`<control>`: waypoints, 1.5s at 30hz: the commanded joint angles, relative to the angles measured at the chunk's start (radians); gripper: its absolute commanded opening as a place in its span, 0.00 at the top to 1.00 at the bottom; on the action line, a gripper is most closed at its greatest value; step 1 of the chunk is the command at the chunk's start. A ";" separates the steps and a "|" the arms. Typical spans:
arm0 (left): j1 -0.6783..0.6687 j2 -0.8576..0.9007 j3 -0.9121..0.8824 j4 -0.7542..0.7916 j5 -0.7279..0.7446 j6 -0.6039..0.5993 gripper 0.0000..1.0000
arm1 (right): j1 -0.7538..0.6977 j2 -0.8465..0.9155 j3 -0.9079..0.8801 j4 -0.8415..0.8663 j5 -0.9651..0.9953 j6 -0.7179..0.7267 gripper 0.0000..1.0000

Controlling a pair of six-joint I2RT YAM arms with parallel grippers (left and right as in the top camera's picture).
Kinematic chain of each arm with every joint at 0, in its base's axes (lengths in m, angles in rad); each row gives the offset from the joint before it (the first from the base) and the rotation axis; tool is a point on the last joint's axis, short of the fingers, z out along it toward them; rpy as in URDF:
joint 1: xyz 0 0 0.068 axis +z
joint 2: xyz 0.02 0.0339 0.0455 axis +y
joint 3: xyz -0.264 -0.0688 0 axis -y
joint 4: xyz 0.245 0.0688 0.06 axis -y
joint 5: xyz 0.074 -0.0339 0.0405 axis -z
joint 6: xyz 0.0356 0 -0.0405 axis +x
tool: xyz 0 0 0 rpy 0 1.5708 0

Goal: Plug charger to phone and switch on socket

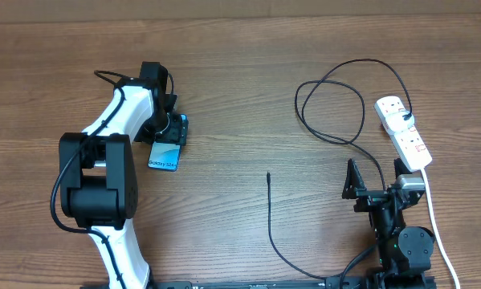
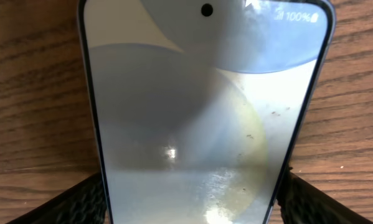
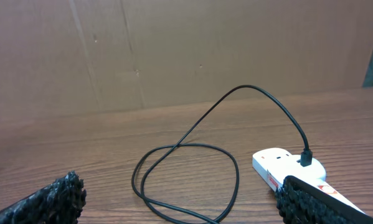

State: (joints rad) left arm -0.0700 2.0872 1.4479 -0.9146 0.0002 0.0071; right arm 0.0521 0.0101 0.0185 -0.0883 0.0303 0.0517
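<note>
Table (image 1: 240, 48): one socket (image 1: 406, 135), one charger (image 1: 270, 205), one phone (image 1: 165, 154) in left tool (image 2: 189, 199); right tool (image 3: 180, 196) agape.

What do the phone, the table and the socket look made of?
The phone: glossy glass front, mirroring a light spot. The table: matte wood or wood-look laminate, grain lines showing. The socket: smooth white plastic, probably, by its rounded shell.

It looked like a robotics lab: a white arm (image 1: 116, 120) and a black arm (image 1: 401, 233) mounted at a wood-grain counter (image 1: 248, 56), with plain brown board (image 3: 174, 50) behind.
</note>
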 commanded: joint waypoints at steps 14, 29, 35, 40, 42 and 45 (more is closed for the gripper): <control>0.008 0.019 -0.034 0.004 0.026 0.023 0.22 | -0.004 -0.007 -0.010 0.007 0.004 -0.005 0.00; 0.011 0.019 -0.034 0.004 0.026 0.023 0.22 | -0.004 -0.007 -0.010 0.007 0.004 -0.004 0.00; 0.011 0.019 -0.034 0.005 0.026 0.023 0.24 | -0.004 -0.007 -0.010 0.007 0.004 -0.004 0.00; 0.011 0.019 -0.034 0.007 0.026 0.023 0.24 | -0.004 -0.007 -0.010 0.006 0.004 -0.004 0.00; 0.011 0.019 -0.034 0.007 0.026 0.023 0.24 | -0.004 -0.007 -0.010 0.006 0.004 -0.004 0.00; 0.011 0.019 -0.034 0.011 0.026 0.023 0.22 | -0.004 -0.007 -0.010 0.007 0.004 -0.004 0.00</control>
State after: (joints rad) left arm -0.0692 2.0872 1.4479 -0.9134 0.0002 0.0105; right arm 0.0521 0.0101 0.0185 -0.0887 0.0307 0.0517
